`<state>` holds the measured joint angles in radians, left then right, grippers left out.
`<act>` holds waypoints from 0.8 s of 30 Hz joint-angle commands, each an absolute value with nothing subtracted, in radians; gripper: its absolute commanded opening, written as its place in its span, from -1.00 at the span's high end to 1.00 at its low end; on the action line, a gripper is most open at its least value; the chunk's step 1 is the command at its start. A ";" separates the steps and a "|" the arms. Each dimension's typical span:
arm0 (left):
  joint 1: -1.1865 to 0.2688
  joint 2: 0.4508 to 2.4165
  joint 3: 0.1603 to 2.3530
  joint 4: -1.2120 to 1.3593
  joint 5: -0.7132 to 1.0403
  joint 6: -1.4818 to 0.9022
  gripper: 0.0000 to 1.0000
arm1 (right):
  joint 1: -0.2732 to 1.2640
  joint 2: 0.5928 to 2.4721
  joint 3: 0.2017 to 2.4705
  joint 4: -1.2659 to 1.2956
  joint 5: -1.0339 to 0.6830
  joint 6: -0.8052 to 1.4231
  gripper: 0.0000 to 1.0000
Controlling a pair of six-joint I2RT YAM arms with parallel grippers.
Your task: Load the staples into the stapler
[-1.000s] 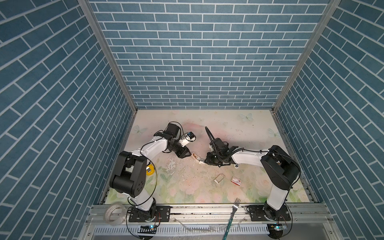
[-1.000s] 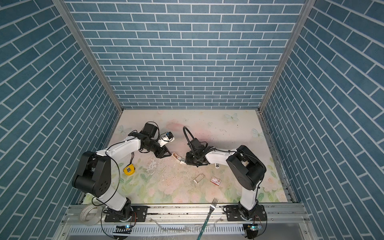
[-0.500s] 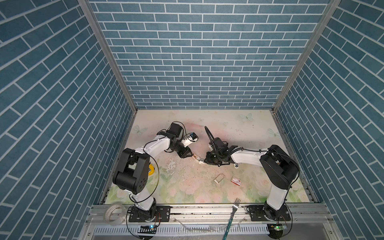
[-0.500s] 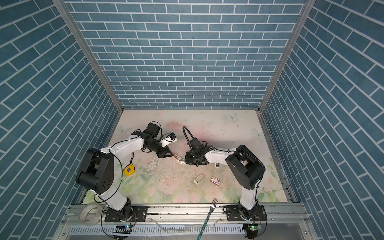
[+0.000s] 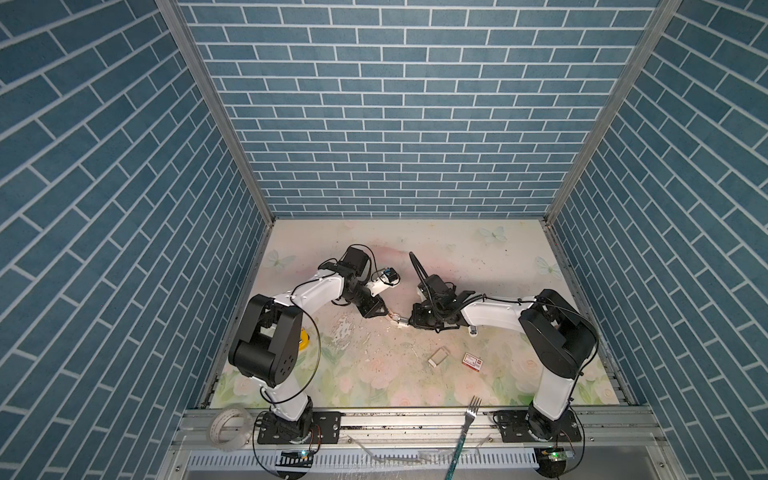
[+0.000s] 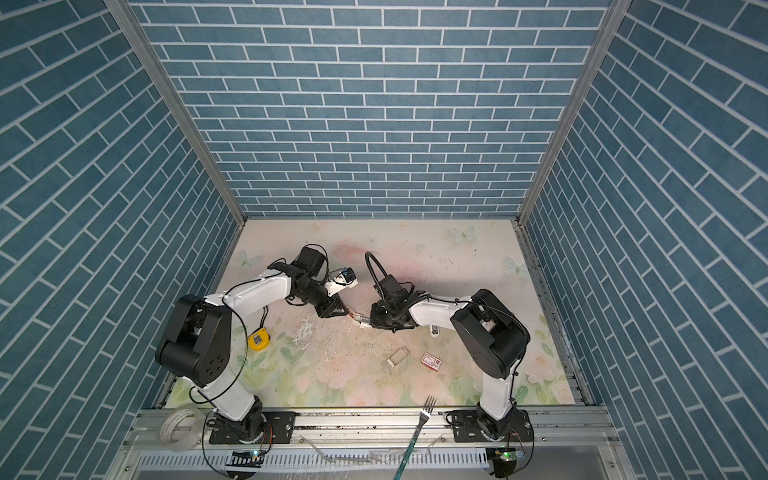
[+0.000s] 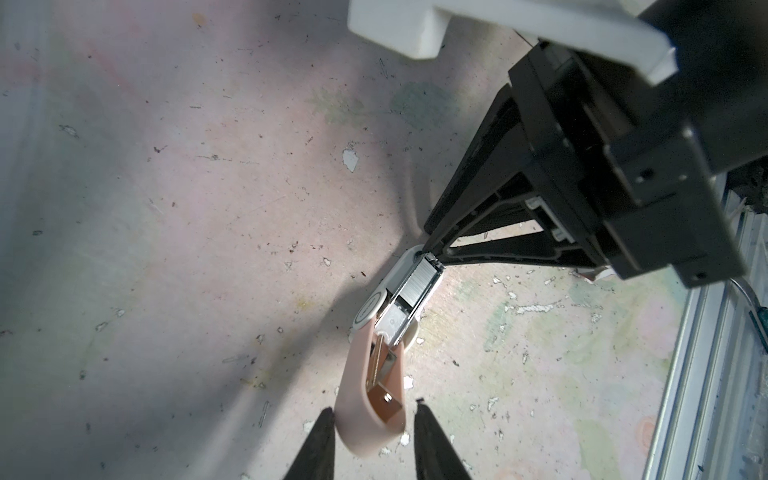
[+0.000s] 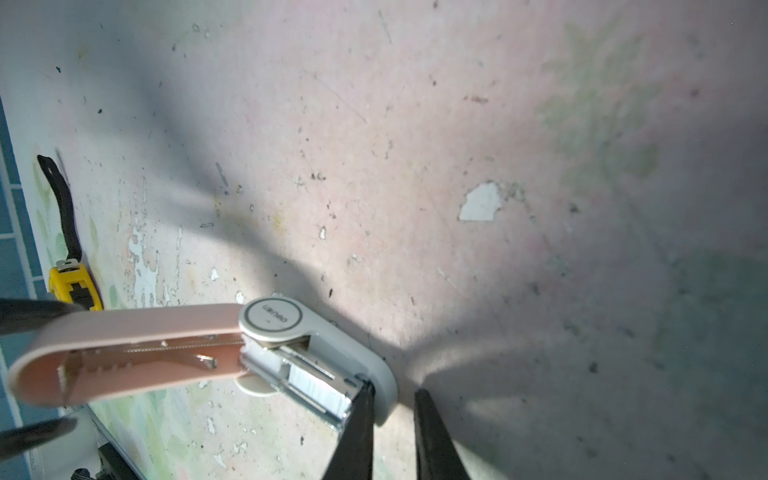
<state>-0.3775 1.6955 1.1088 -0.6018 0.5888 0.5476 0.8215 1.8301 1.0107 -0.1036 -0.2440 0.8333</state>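
**Stapler Open Between Two Grippers**

In both top views, the pink-and-white plastic stapler (image 5: 397, 320) lay mid-mat between the left gripper (image 5: 386, 315) and the right gripper (image 5: 409, 323). A pale tray (image 5: 439, 357) and a small white-and-red box (image 5: 473, 361) sat apart, nearer the front. A yellow tape measure (image 6: 257, 338) lay beside the left arm, and a teal-handled metal fork (image 6: 421, 420) lay on the front rail.

In the left wrist view, the left gripper's fingers (image 7: 320, 449) straddled the swung-open pink lid (image 7: 365, 407), one touching, one just clear, unclenched.

In the right wrist view, the right gripper was part open around the end of the white base (image 8: 357, 353). Silvery staples (image 8: 311, 384) lay in the open magazine.
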 commanded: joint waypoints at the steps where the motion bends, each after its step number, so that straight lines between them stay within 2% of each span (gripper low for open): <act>1: -0.384 1.698 1.130 -0.636 0.607 0.554 0.32 | 0.817 1.861 1.021 -0.156 -0.236 0.833 0.59; 24: -0.451 1.718 1.173 -0.672 0.611 0.557 0.32 | 0.814 1.862 1.013 -0.166 -0.226 0.828 0.60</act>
